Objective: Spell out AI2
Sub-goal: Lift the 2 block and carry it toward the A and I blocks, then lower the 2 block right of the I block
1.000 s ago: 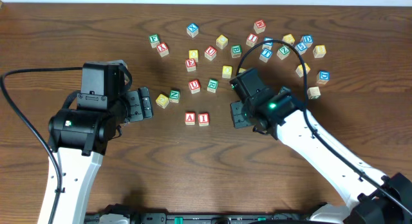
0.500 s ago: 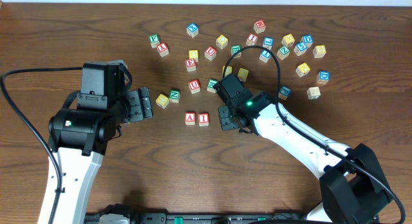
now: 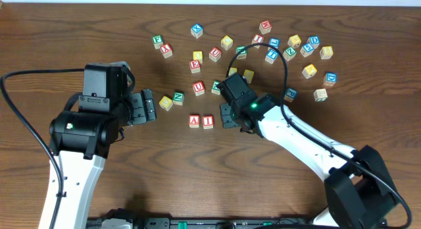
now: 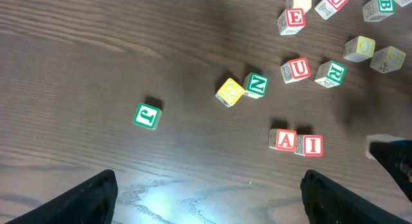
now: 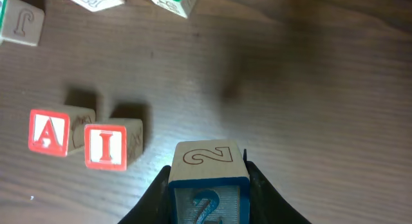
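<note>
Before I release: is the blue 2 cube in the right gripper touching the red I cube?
Apart. The right wrist view shows bare wood between the 2 cube, held in the right gripper, and the I cube.

right wrist: 2 cube (image 5: 208,179) cut off at bottom edge | overhead: hidden beneath right end effector (image 3: 226,116)
</note>
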{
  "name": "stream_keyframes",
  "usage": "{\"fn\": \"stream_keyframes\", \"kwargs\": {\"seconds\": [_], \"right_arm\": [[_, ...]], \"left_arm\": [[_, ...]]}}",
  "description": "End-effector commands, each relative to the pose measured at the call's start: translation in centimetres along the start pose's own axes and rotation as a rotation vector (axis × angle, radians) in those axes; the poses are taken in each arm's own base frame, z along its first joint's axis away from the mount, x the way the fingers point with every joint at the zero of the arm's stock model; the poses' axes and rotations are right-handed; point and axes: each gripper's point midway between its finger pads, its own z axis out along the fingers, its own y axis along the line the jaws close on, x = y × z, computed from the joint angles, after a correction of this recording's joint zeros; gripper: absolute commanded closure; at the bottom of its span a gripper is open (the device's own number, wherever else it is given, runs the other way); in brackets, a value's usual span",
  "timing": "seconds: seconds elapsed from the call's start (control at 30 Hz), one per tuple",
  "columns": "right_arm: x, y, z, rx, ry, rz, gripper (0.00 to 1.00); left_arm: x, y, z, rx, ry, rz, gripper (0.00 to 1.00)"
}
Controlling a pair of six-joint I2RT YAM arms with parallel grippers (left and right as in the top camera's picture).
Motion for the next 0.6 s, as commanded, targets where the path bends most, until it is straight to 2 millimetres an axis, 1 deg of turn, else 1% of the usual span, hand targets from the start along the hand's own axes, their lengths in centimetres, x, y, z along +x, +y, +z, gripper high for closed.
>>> {"fn": "stream_keyframes", "kwargs": {"seconds": [0.0,0.03,0.2,0.4,0.57], "right_arm": [[0.7,0.1,2.0,0.023,0.028,0.005,0.97],[0.8,0.1,2.5,0.028,0.04,0.0,0.98],[-0.3,0.6,2.1,0.021,0.013,-0.005,0.98],[-0.3,0.7,2.4,0.021,0.015,-0.008,0.97],[0.0,1.7,2.6,0.008,0.01,-0.028,0.97]], "left_arm": [[0.0,0.1,-0.2,0.001,-0.003,0.009,0.11],[0.0,0.1,-0.2,0.001,-0.003,0.009,0.11],[0.0,0.1,-0.2,0.001,-0.003,0.009,0.11],[0.0,0.1,-0.2,0.001,-0.003,0.009,0.11],[0.0,0.1,-0.2,0.001,-0.003,0.008,0.11]]}}
